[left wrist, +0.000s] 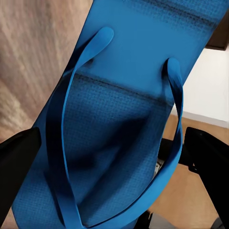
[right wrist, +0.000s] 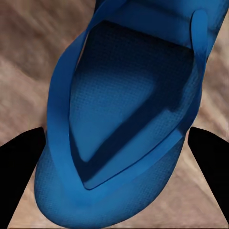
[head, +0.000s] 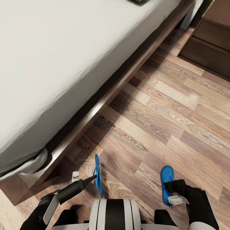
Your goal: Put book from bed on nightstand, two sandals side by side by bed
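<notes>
The big bed (head: 64,57) is at my left, and the wood floor (head: 166,111) runs beside it. My left gripper (head: 95,176) is squeezed on one blue sandal (head: 98,175), holding it up on its edge near the bed. My right gripper (head: 169,191) holds the other sandal (head: 166,182), a little off the floor.
</notes>
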You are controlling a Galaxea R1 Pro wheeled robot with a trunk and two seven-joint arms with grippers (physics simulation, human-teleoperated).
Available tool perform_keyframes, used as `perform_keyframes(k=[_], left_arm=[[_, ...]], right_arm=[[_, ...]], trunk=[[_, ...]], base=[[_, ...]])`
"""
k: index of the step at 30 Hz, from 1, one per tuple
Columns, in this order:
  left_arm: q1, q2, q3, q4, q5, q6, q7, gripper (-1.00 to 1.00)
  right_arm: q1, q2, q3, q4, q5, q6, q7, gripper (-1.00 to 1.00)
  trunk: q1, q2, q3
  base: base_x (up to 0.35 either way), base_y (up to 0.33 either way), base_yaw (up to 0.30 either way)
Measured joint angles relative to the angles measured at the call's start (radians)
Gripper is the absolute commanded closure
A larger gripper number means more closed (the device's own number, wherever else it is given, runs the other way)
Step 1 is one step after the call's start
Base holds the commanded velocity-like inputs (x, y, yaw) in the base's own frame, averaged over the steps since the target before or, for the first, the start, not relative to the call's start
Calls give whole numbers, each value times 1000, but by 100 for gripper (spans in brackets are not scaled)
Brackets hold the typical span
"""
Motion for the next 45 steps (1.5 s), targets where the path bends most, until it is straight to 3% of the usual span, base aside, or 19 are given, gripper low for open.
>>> perform_keyframes(k=[45], left_arm=[[0,1,2,0,1,2,-2,100]], right_arm=[[0,-8,1,-44,6,-1,-1,100]], trunk=[[-20,11,174]], base=[[0,0,0]])
